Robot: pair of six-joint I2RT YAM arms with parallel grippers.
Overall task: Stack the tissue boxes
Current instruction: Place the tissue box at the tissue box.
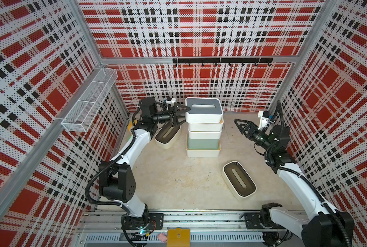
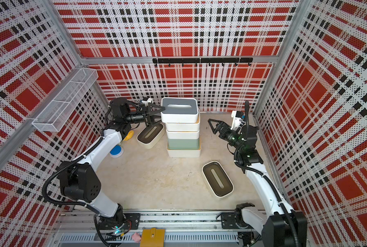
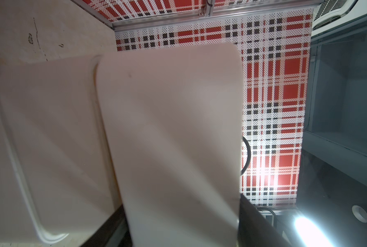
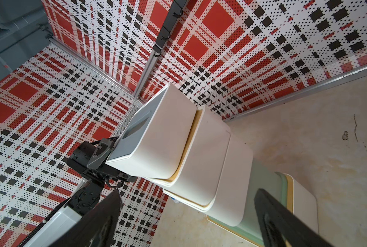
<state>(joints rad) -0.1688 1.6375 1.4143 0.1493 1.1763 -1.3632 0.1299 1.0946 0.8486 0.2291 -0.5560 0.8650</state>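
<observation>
In both top views the left arm rises from its base on the front rail and bends back, its forearm about level. The left gripper (image 1: 186, 115) is at the short left end of the white tissue box with a grey slotted lid (image 1: 204, 110). One finger lies over the lid's corner and the other by the box's lower edge; whether they press the box or stand just off it cannot be told. That box tops the stack of five boxes (image 1: 204, 128), which stands near the back wall: two white tan-lidded boxes, a mint-green box (image 1: 202, 143), and a white tan-lidded one on the beige tabletop (image 1: 167, 181). A white oblong box with a dark olive lid (image 1: 167, 133) lies just left of the stack, under the left gripper. A second olive-lidded box (image 1: 239, 181) lies well apart at front right, with bare table around it. The right arm folds up along the right wall, and the right gripper (image 1: 238, 126) hangs empty in the air with its jaws spread wide, apart from the stack's right side. The left wrist view is filled by the top box's white end wall (image 3: 167, 139), with a dark finger on either side of it. The right wrist view shows both dark fingers (image 4: 285, 224) far apart, the stack between them at a distance, its upper boxes slightly offset.
</observation>
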